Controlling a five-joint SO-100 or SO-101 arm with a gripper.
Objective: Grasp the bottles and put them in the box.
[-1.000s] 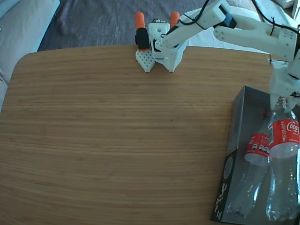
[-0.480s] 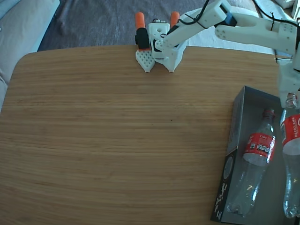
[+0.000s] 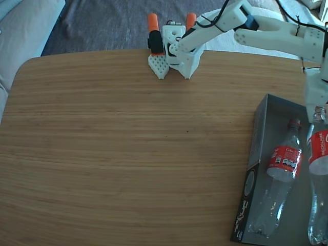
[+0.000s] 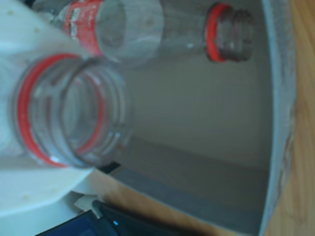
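since a second ago the held bottle has swung from over the lying bottle to the right edge of the fixed view, and over the last half second it has hardly shifted. it hangs by its neck from the gripper, which is clamped on the neck, base low toward the box floor. holding it at the neck probably lets the body tip down into the free lane beside the other bottle, which already lies lengthwise in the box, mouth toward the far end.

the fixed view gives the layout: the box sits at the right of the surface, the rest of it bare, and the held bottle is partly cut off by the frame. the wrist view shows what that hides: the open mouth and red ring of the held bottle against the white gripper, the lying bottle's neck apart from it, and bare grey box floor between them.
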